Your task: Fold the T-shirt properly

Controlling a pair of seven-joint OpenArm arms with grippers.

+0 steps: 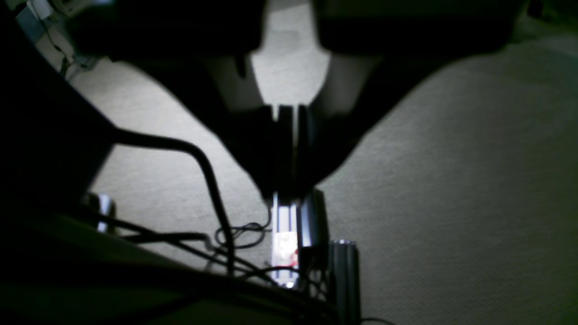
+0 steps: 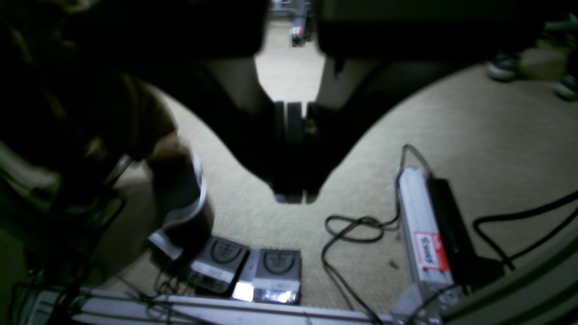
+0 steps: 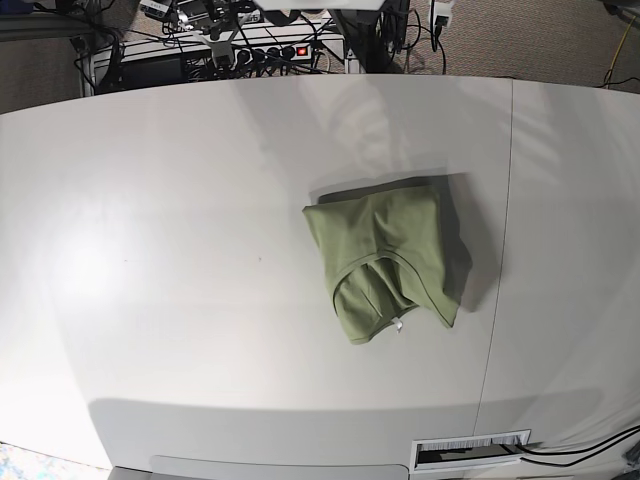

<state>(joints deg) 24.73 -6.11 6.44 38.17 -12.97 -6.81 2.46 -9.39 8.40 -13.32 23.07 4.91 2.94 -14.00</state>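
Observation:
The olive-green T-shirt (image 3: 385,255) lies folded into a compact, slightly crooked bundle right of the middle of the white table (image 3: 150,250). Its ribbed neckline (image 3: 400,280) faces up, with a small white tag (image 3: 398,324) at the near edge. No arm or gripper shows in the base view. In the left wrist view, my left gripper (image 1: 289,196) is shut with nothing between its fingers, hanging over carpet. My right gripper (image 2: 293,198) is likewise shut and empty above the floor, away from the shirt.
Carpet, loose black cables (image 2: 352,234) and an aluminium rail (image 2: 422,234) lie below the right gripper, with two grey boxes (image 2: 271,275) nearby. A power strip (image 3: 270,52) and wiring sit behind the table. A seam (image 3: 500,250) runs across the tabletop.

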